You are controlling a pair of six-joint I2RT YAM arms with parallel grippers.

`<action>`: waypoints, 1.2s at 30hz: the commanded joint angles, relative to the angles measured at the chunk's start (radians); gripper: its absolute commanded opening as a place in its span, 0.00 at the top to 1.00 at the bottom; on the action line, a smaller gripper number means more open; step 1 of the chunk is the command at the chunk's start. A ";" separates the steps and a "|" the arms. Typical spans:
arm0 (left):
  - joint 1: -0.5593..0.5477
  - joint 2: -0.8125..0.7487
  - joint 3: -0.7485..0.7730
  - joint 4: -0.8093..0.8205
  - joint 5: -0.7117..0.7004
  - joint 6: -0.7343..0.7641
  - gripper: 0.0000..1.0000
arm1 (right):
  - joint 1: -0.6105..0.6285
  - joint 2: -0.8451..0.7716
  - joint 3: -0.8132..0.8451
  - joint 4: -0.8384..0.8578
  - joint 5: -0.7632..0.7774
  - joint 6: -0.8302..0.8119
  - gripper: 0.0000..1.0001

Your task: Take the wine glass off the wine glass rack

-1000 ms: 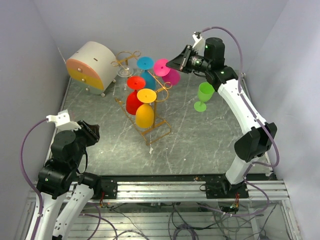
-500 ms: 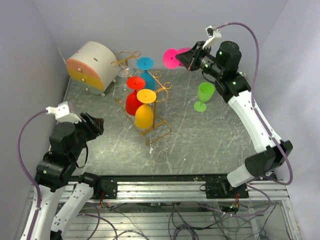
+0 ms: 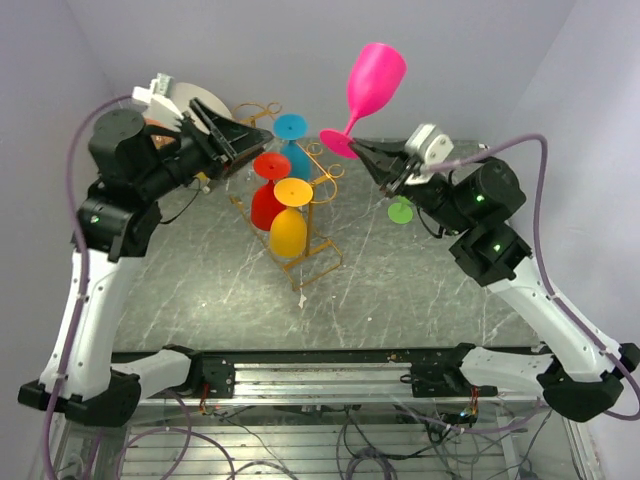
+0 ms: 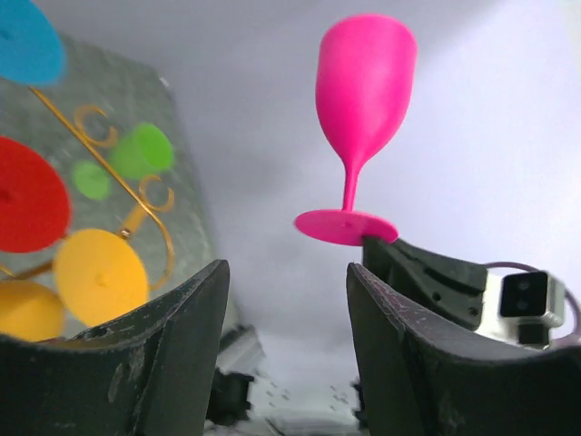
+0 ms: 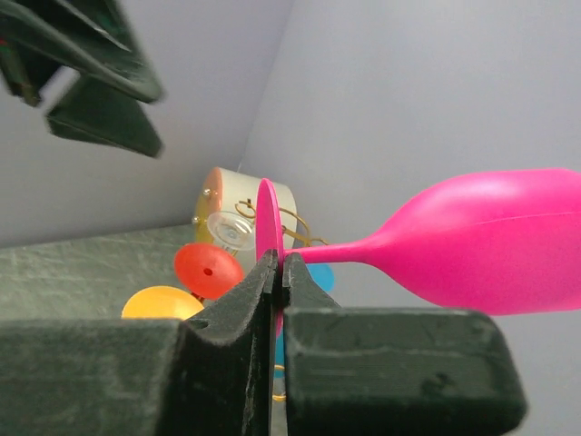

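Grey marbled tabletop [image 3: 400, 290] fills the middle of the frame beneath lilac walls [image 3: 300, 50]. High at upper centre, the pink plastic wine glass [image 3: 372, 85] stands upright in the air, clear of the gold wire wine glass rack [image 3: 322, 256]. The rim of its foot is pinched in the closed right claw [image 3: 362, 152]. At upper left, the left claw [image 3: 255, 140] gapes wide, holding nothing and facing the glass.

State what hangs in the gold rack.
A blue glass, a red glass and a yellow glass hang inverted in the rack. The left claw hides its far-left corner.
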 commanded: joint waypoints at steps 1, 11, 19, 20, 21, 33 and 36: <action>-0.003 0.015 -0.115 0.222 0.312 -0.364 0.36 | 0.079 -0.017 -0.061 0.086 0.028 -0.211 1.00; -0.004 -0.052 -0.203 0.187 0.269 -0.428 0.35 | 0.314 0.066 -0.077 0.096 0.273 -0.488 1.00; -0.005 -0.119 -0.302 0.170 0.283 -0.435 0.35 | 0.503 0.108 -0.169 0.269 0.493 -0.689 1.00; -0.004 -0.125 -0.308 0.161 0.282 -0.429 0.35 | 0.517 0.109 -0.183 0.297 0.510 -0.714 1.00; -0.004 -0.131 -0.312 0.151 0.279 -0.422 0.35 | 0.530 0.108 -0.206 0.323 0.518 -0.736 1.00; -0.004 -0.144 -0.354 0.163 0.283 -0.405 0.61 | 0.608 0.094 -0.288 0.374 0.539 -0.838 1.00; -0.004 -0.147 -0.371 0.196 0.301 -0.408 0.77 | 0.614 0.094 -0.293 0.370 0.546 -0.837 1.00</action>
